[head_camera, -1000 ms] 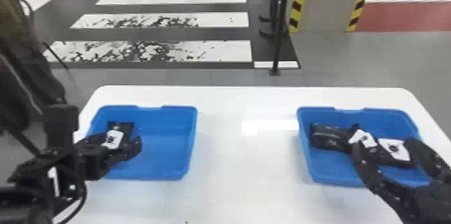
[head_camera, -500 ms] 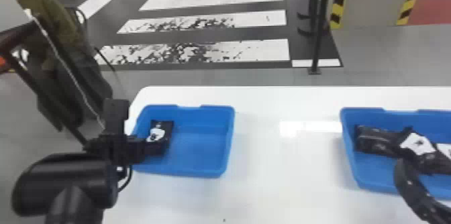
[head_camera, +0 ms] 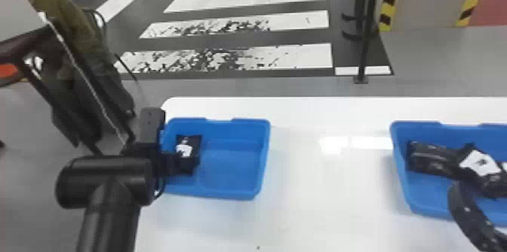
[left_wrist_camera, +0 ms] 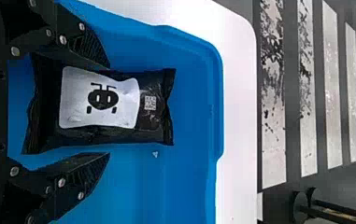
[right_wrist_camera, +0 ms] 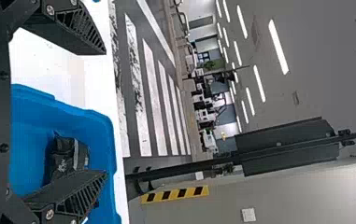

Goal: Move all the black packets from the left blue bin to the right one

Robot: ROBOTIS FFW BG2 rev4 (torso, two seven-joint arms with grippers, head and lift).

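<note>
In the head view, the left blue bin (head_camera: pixel 264 157) sits towards seven o'clock on the white surface (head_camera: pixel 320 194), with one black packet (head_camera: pixel 192 145) at its nine o'clock. The left gripper (head_camera: pixel 177 162) is at that packet, its fingers open (one along each long side, label between them). The right blue bin (head_camera: pixel 401 179) lies between three and four o'clock, holding black packets (head_camera: pixel 432 159). The right gripper (head_camera: pixel 467 213), at four o'clock, has its fingers spread wide (nothing between them).
</note>
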